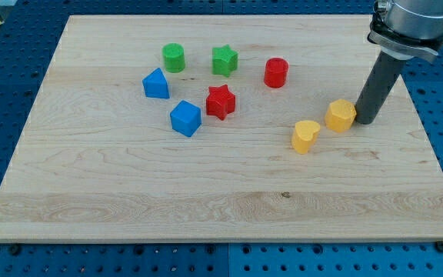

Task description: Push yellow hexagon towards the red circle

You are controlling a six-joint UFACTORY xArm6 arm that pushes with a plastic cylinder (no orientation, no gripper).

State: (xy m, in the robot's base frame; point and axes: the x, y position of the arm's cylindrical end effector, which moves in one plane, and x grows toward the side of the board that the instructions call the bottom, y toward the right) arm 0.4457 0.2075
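Observation:
The yellow hexagon (341, 115) lies on the wooden board at the view's right. My tip (364, 121) stands right beside it on its right side, touching or nearly touching it. The red circle (276, 72) stands up and to the left of the hexagon, toward the view's top. A yellow heart (305, 136) lies just down-left of the hexagon, close to it.
A red star (221, 101), a green star (224, 60), a green circle (174, 58), a blue triangle block (156, 84) and a blue cube (185, 118) sit left of the red circle. The board's right edge (429, 138) runs near my tip.

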